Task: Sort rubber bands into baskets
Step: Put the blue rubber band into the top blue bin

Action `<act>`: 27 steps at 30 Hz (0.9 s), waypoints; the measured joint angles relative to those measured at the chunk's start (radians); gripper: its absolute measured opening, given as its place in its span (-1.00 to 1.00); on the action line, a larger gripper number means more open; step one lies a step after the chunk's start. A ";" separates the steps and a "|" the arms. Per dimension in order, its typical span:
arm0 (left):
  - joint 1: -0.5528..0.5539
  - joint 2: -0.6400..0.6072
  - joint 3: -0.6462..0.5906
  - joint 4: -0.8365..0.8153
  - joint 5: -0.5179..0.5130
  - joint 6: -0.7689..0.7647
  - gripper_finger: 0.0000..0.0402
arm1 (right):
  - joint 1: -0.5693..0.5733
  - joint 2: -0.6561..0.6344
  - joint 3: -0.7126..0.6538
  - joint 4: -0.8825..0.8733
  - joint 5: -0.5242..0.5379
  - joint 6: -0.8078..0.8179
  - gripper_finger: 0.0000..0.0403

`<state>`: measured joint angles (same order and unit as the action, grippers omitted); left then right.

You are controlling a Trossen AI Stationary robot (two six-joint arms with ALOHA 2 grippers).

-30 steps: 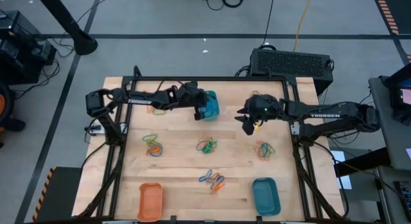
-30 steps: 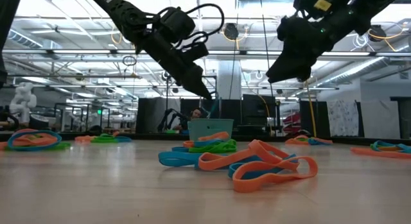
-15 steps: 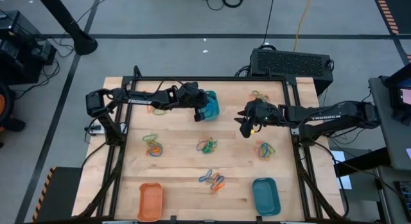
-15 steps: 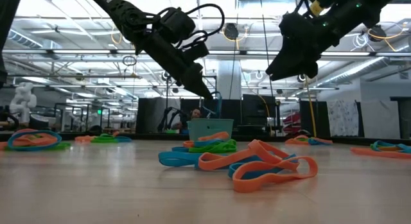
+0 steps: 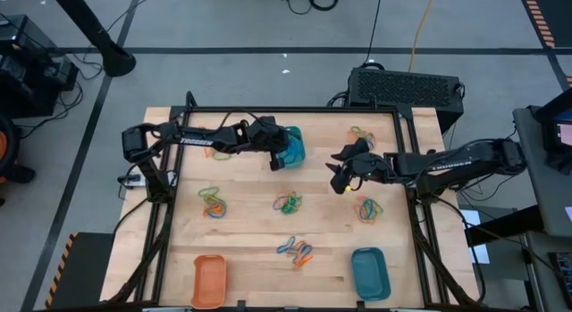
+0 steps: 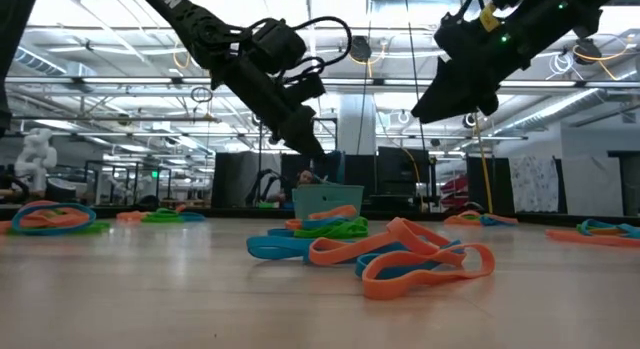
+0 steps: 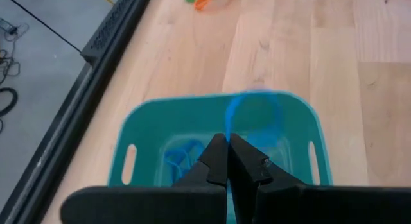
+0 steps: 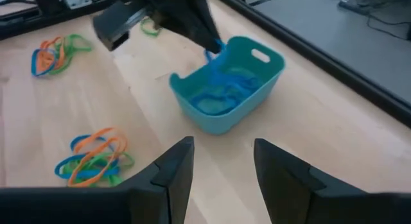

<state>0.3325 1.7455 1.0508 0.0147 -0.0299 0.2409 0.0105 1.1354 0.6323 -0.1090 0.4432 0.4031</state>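
Observation:
A teal basket (image 5: 293,147) with blue rubber bands inside stands at the table's far middle. My left gripper (image 7: 227,142) hangs over it, shut on a blue rubber band (image 7: 230,119); the low view shows this gripper (image 6: 316,149) slanting down above the basket (image 6: 327,200). My right gripper (image 5: 339,183) hovers open to the right of the basket, above bare wood, its fingers (image 8: 173,165) empty. An orange basket (image 5: 208,281) and a second teal basket (image 5: 370,273) sit at the near edge. Mixed rubber bands lie in small heaps (image 5: 288,203). My left gripper pinches a blue rubber band (image 8: 216,52) between its two fingertips. The fingers slant down from the table's left side. The band's loop hangs off the fingertips inside the teal basket's rim; whether its lower end lies on the bands there, I cannot tell.
Heaps of orange, blue and green bands lie at the left (image 5: 212,201), the near middle (image 5: 296,250), the right (image 5: 368,208), the far right (image 5: 361,133) and under the left arm (image 5: 220,152). A black frame (image 5: 295,110) borders the table.
My right gripper has barely moved, only turning its wrist, and has stayed open. My left gripper has stayed over the teal basket, shut.

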 joint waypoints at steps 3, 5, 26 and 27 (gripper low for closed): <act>0.000 0.015 0.000 -0.004 0.000 0.000 -1.00 | 0.009 0.032 0.000 0.043 -0.005 -0.014 -0.23; 0.000 0.016 0.000 -0.003 -0.001 0.000 -0.97 | 0.014 0.048 0.000 0.067 -0.005 -0.029 -0.23; 0.005 -0.060 -0.003 -0.108 -0.028 0.000 -0.26 | 0.022 0.056 0.000 0.069 -0.030 -0.049 -0.23; 0.005 -0.102 -0.002 -0.151 -0.028 0.001 -0.25 | 0.026 0.056 0.000 0.062 -0.031 -0.049 -0.23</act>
<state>0.3378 1.6438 1.0492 -0.1367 -0.0578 0.2417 0.0367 1.1915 0.6319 -0.0466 0.4126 0.3546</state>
